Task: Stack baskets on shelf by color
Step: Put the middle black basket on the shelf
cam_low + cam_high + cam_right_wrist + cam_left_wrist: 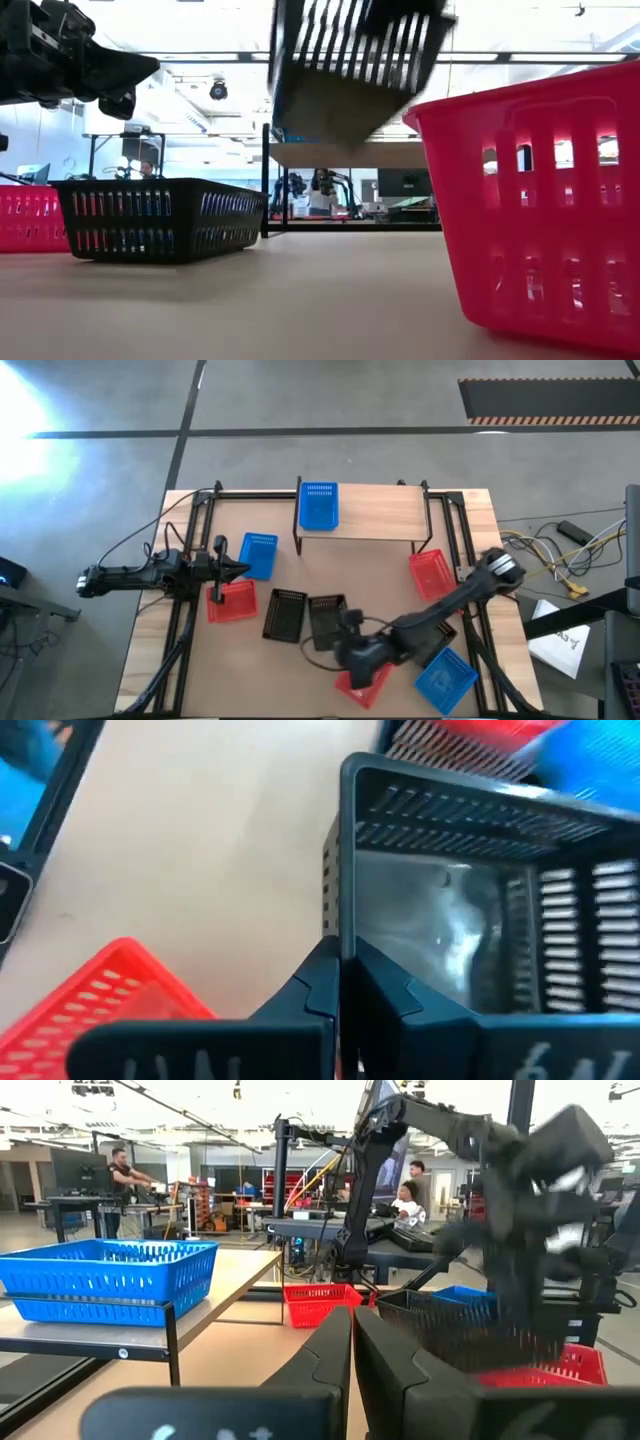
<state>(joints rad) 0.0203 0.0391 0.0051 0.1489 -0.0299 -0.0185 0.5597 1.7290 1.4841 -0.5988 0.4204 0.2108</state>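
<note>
A blue basket (318,505) stands on the wooden shelf (370,520), at its left end. My right gripper (350,632) is mid-table, shut on a black basket (327,616) that shows lifted and tilted in the low view (350,60). A second black basket (285,613) rests on its base beside it. Red baskets (231,601) (432,573) (362,685) and blue ones (258,555) (446,680) lie around the table. My left gripper (238,570) hovers shut between the left blue and red baskets, holding nothing. My right gripper pinches the black basket's wall at its rim (345,935), near a corner, one finger (320,982) outside the wall and the other (390,985) inside. The basket is lifted clear of the table and hangs tilted (350,60).
The shelf's middle and right end are bare wood (385,515). A red basket (540,200) stands close in the low view's foreground. Black frame rails (190,560) (455,550) run along both table sides. Cables (560,555) and paper lie off the table's right.
</note>
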